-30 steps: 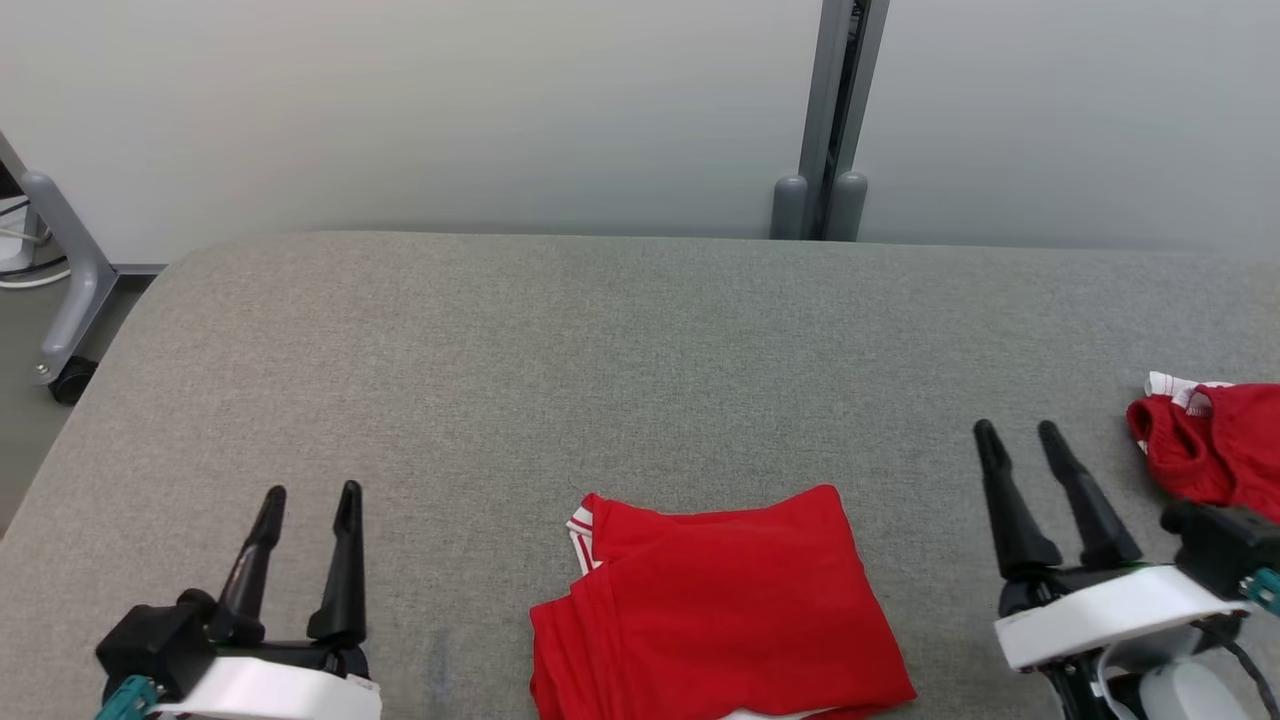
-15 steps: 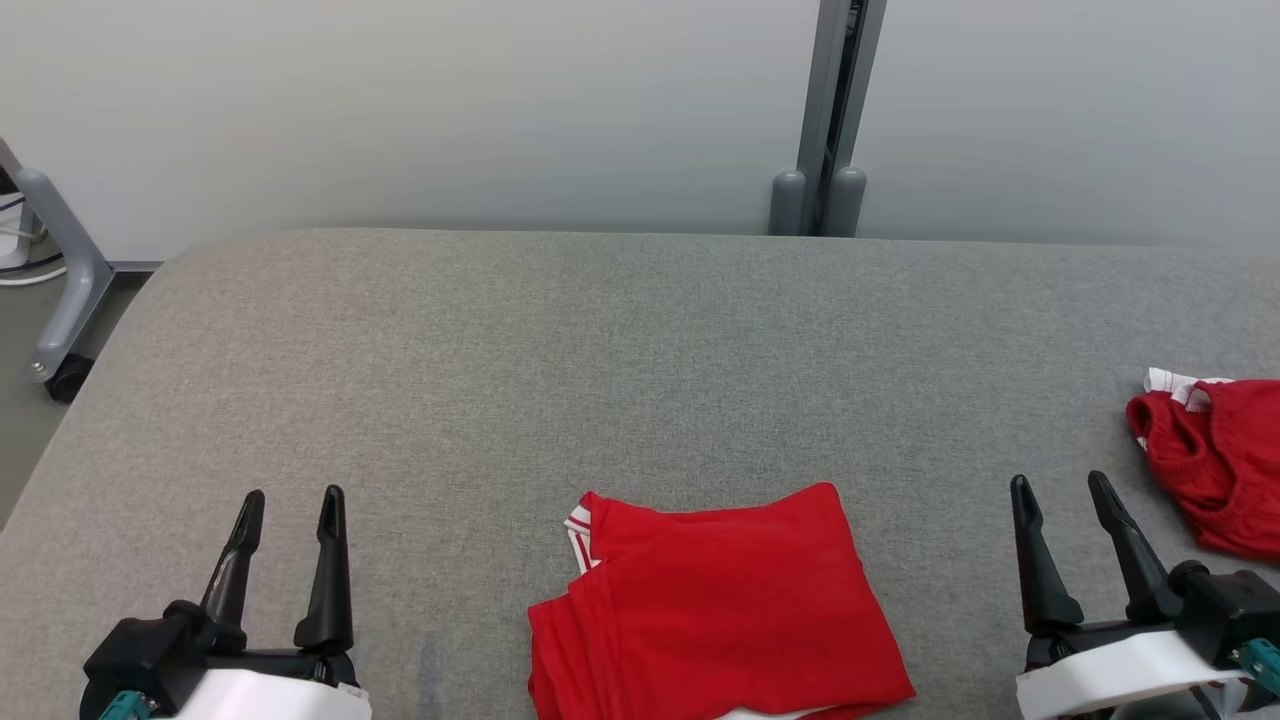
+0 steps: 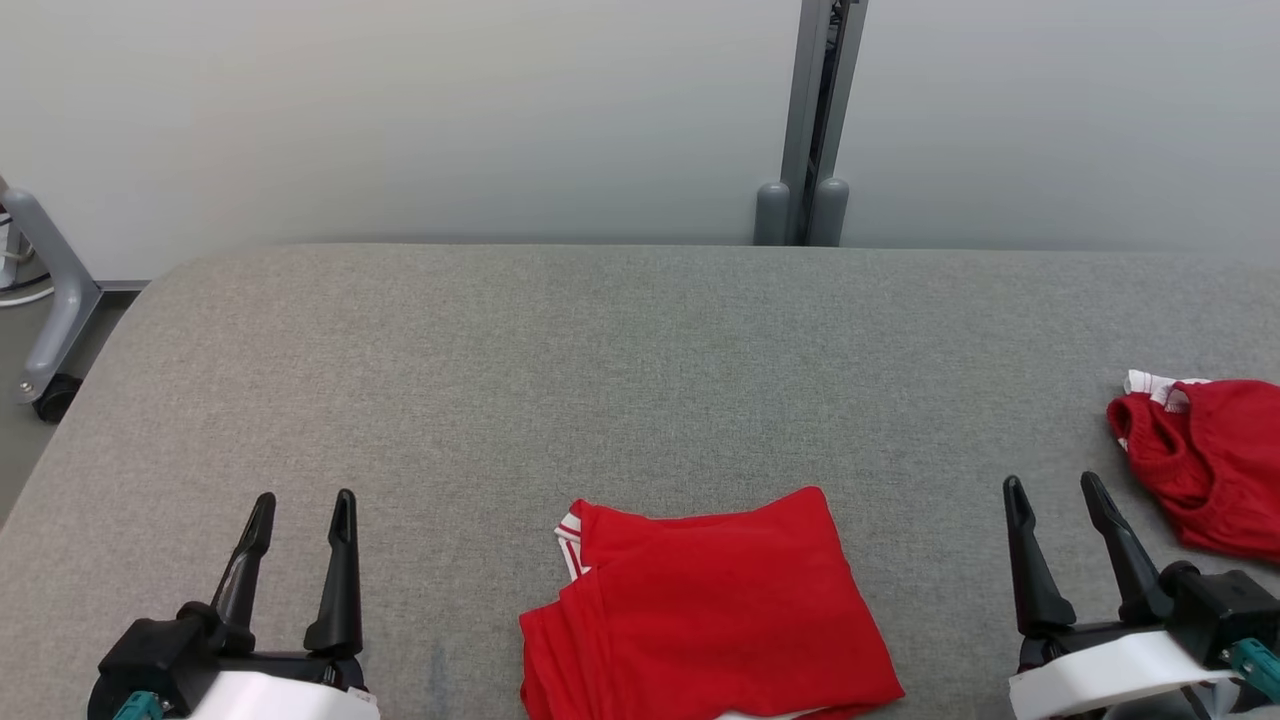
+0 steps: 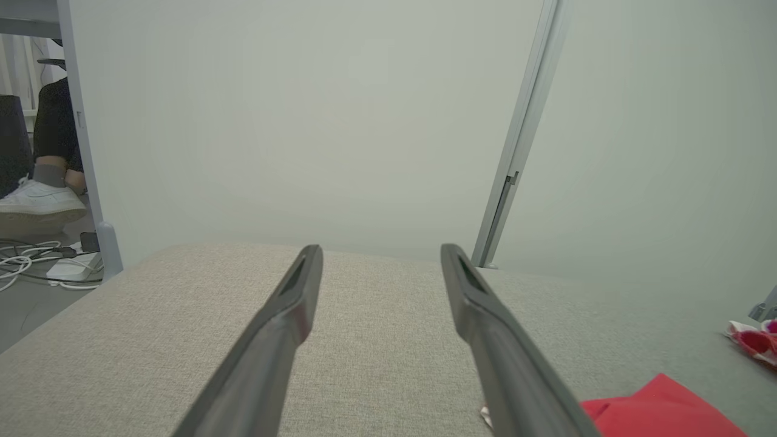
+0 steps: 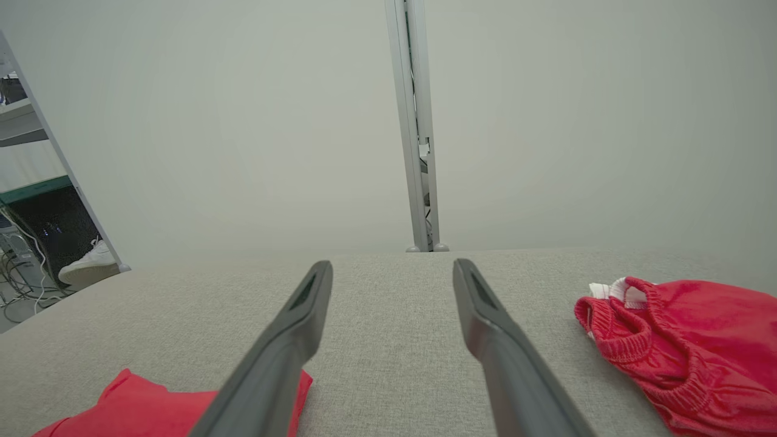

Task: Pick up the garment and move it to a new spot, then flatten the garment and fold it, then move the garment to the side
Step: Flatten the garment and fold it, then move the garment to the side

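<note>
Folded red garment (image 3: 705, 610), perhaps a shirt, lies between left gripper (image 3: 305, 497) and right gripper (image 3: 1051, 480); both spread, empty.

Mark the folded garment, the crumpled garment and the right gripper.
folded garment (image 3: 710, 610): head view, middle of top layer.
crumpled garment (image 3: 1220, 470): head view, its bunched body.
right gripper (image 3: 1050, 482): head view, midway between fingertips.

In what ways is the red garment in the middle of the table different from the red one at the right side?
The middle garment lies flat, folded into a neat rectangle; the right garment is bunched up. The middle garment shows smooth cloth; the right garment shows a gathered elastic opening. Both are red with white trim on the grey table.
</note>
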